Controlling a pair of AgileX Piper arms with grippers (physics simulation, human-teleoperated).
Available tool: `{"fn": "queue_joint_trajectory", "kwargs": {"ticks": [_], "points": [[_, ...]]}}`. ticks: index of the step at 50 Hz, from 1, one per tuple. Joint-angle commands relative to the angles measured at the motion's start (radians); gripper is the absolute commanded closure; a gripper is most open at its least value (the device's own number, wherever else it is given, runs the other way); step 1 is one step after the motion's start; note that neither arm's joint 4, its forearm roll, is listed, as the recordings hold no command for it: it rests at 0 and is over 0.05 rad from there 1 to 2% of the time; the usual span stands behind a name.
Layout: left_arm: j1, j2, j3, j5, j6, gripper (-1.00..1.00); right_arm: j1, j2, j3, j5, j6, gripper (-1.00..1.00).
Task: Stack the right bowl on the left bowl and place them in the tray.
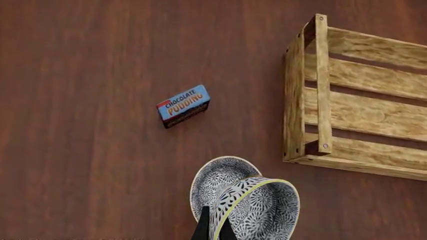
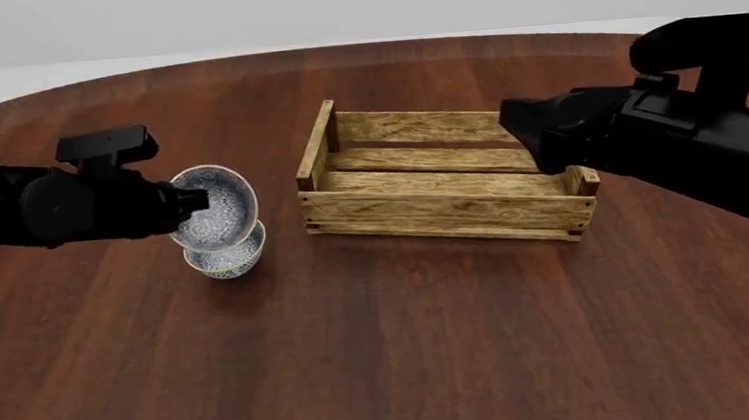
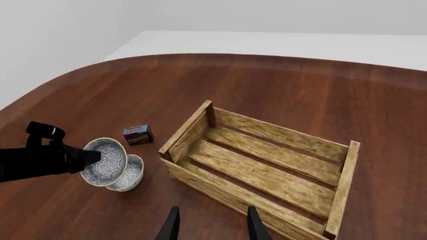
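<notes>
My left gripper [image 1: 213, 229] is shut on the rim of one patterned bowl [image 1: 257, 207], taken here as the right bowl [image 2: 214, 205], and holds it tilted. Just beneath it, the other bowl [image 2: 227, 254], the left bowl [image 1: 219, 179], rests upright on the table; whether the two touch I cannot tell. The wooden tray [image 2: 445, 212] stands to the right of both bowls and holds nothing. My right gripper [image 3: 213, 226] is open above the tray's near side, with nothing between its fingers.
A small blue-and-red pudding box [image 1: 183, 106] lies on the table beyond the bowls, left of the tray [image 3: 267, 172]. The right arm [image 2: 649, 133] hangs over the tray's right end. The brown table's curved far edge [image 3: 280, 56] shows at the back.
</notes>
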Motion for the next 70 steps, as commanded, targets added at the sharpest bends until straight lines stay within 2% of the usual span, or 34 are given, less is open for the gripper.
{"fn": "queue_joint_trajectory", "kwargs": {"ticks": [1, 32, 33, 44, 58, 67, 70], "points": [[-0.033, -0.016, -0.040, 0.044, -0.004, 1.00, 0.001, -0.009, -0.001, 0.007, -0.004, -1.00], [-0.029, 0.038, -0.040, 0.025, -0.007, 1.00, 0.001, 0.000, -0.002, 0.005, -0.006, -1.00], [-0.029, 0.035, -0.041, 0.027, -0.009, -1.00, 0.002, 0.000, -0.002, 0.005, -0.006, -1.00], [-0.031, 0.018, -0.044, 0.039, -0.004, -1.00, 0.002, 0.000, -0.002, 0.006, -0.007, -1.00], [-0.022, -0.075, -0.071, 0.116, 0.033, -1.00, 0.006, -0.011, -0.001, 0.015, -0.007, -1.00], [-0.041, -0.062, -0.096, 0.144, 0.053, -1.00, 0.009, -0.026, -0.001, 0.027, -0.014, -1.00], [-0.042, -0.043, -0.126, 0.168, 0.090, -1.00, 0.010, -0.030, -0.001, 0.032, -0.014, -1.00]]}}
